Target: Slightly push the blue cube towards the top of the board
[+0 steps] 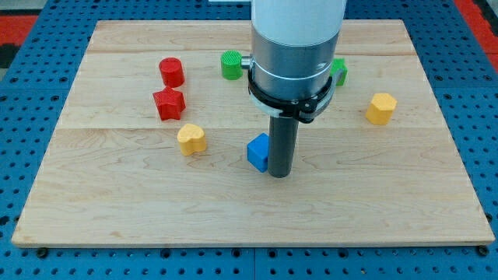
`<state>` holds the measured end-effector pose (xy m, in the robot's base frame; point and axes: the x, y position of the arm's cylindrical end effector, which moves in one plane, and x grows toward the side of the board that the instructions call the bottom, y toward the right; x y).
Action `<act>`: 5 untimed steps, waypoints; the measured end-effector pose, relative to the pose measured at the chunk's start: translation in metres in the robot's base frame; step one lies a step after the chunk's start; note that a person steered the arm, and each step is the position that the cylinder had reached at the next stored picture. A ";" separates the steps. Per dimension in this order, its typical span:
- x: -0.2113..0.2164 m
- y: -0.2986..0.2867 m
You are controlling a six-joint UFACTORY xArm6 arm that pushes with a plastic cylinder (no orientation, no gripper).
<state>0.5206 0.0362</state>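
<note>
The blue cube (257, 152) sits near the middle of the wooden board (117, 210), partly hidden on its right side by my rod. My tip (279, 174) rests on the board right against the cube's right side, slightly towards the view's bottom of it. The arm's white and grey body rises above and hides the board behind it.
A red cylinder (171, 72) and a red star-shaped block (169, 103) lie at the upper left. A yellow heart-shaped block (191, 139) lies left of the cube. A green cylinder (231, 64), a green block (339, 72) half hidden by the arm, and a yellow hexagonal block (380, 108) lie towards the top and right.
</note>
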 end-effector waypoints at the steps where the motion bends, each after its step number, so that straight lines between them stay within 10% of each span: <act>1: -0.014 0.036; 5: -0.024 0.004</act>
